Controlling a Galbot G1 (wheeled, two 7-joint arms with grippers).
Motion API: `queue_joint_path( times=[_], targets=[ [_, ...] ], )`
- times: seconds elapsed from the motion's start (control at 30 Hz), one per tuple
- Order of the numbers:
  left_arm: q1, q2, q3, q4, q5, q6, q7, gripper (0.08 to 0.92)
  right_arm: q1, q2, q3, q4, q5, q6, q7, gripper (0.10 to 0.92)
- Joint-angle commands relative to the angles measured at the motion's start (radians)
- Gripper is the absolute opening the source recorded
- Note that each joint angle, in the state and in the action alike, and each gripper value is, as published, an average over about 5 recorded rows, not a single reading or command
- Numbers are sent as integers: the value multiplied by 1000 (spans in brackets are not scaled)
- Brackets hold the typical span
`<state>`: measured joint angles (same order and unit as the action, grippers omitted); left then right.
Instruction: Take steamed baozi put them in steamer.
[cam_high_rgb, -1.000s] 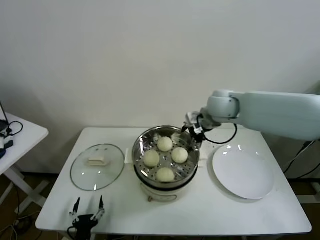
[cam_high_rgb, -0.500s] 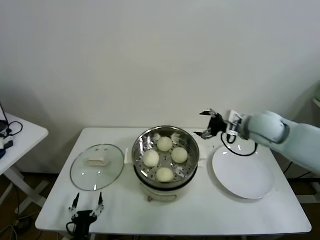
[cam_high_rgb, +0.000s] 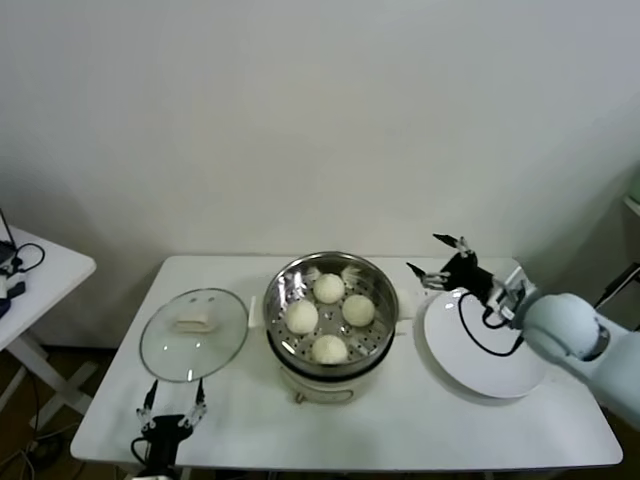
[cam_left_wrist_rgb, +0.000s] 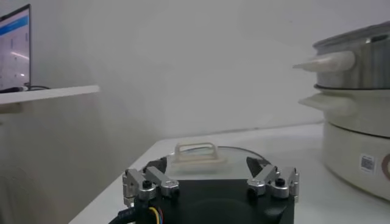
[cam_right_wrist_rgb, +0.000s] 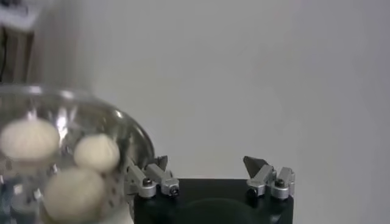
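Four cream-white baozi (cam_high_rgb: 330, 316) lie on the perforated tray inside the steel steamer (cam_high_rgb: 278, 290) at the table's middle. In the right wrist view some of them (cam_right_wrist_rgb: 96, 152) show inside the steamer's wall (cam_right_wrist_rgb: 137, 137). My right gripper (cam_high_rgb: 438, 260) is open and empty, in the air right of the steamer, above the far edge of the white plate (cam_high_rgb: 485, 375); in its own view the gripper (cam_right_wrist_rgb: 207, 165) holds nothing. My left gripper (cam_high_rgb: 172, 398) is open and empty, parked at the table's front left edge; in its own view the gripper (cam_left_wrist_rgb: 208, 164) faces the lid.
The flat glass lid (cam_high_rgb: 194, 333) with its pale knob (cam_high_rgb: 192, 322) lies left of the steamer, also in the left wrist view (cam_left_wrist_rgb: 196, 151). The white plate is bare. A small side table (cam_high_rgb: 45, 270) stands at far left. A wall rises behind the table.
My right arm has drawn back from the steamer's far rim to the right, over the plate, with the gripper open and empty. The baozi have not moved. The left arm stays parked.
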<state>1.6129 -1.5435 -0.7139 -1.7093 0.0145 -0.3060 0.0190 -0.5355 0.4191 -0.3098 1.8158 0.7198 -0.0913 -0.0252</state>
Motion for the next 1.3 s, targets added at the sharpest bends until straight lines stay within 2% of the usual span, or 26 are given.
queue_joint_path(
  times=[0.03,0.27,0.5,1.3],
  targets=[
    [-3,6,-2,-6,-2,2,1,823,-1221,432,1138,87,-173,210,56,823],
    [-6,3,3,-13,-11,1,2,823,-1263,636,1071,31,-251,414,49,823],
    [-11,-5,5,-20,-20,6,4,823,-1255,727,1030,11,-289,544,55,823],
    [15,-27,6,-87,-22,12,6,823,-1212,783,944,1,-312,554,54,823]
  ],
)
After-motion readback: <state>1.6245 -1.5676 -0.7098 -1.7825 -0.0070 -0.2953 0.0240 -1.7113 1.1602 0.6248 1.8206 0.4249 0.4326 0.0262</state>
